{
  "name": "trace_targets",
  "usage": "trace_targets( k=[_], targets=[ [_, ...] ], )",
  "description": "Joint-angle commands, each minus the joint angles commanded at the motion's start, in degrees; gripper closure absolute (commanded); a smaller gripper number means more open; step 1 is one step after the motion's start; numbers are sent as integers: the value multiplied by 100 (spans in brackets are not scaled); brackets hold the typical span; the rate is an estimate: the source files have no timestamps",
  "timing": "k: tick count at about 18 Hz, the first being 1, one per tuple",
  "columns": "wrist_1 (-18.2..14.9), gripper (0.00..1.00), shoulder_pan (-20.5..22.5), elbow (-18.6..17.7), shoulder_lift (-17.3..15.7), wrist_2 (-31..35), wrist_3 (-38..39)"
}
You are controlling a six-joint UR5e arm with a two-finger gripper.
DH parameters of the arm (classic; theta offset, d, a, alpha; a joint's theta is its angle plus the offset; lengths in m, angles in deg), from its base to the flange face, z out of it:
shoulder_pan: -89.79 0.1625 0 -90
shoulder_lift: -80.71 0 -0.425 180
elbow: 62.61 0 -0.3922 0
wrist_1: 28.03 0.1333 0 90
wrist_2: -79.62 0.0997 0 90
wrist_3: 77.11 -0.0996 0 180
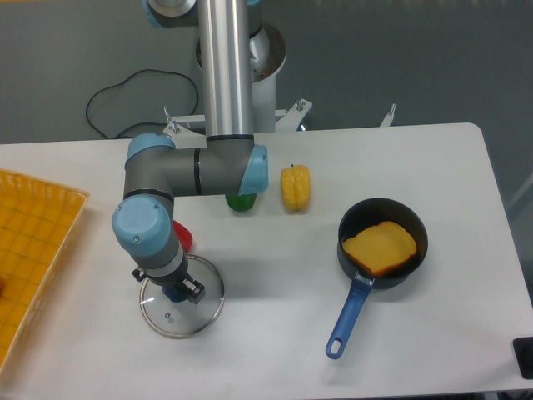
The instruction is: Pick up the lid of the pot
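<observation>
"Camera view, toward the front-left corner of the counter (275, 333): is that the pot lid (198, 315) under the arm (150, 229)?"

"That's it, lying flat, close to the counter's front edge. Clear glass with a metal rim, I'd say. That makes it stiff, fairly light and slick, and it would likely crack if dropped. The blue knob (174, 292) at its centre looks like the only sensible hold, since the rim lies flush on the counter."

"Have the jaws got it?"

"They're down at the knob, but the wrist hides most of them. Whether they're clamped on it or just standing around it, I cannot tell."

"Any brand or lettering?"

"None I can read, on the lid or on the blue-handled pot (383, 242) toward the right edge."
</observation>
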State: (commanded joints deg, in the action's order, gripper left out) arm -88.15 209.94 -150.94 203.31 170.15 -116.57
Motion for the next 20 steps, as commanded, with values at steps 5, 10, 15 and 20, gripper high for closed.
trace_targets(
  k=[5, 10, 15, 20],
  targets=[
    [0, 35, 0, 0, 0, -35, 70],
    [-9, 35, 0, 88, -26, -35, 70],
    [-70, 36, 9, 246, -114, -9, 0],
    [-306, 36, 53, 378, -211, 44, -393]
  ],
)
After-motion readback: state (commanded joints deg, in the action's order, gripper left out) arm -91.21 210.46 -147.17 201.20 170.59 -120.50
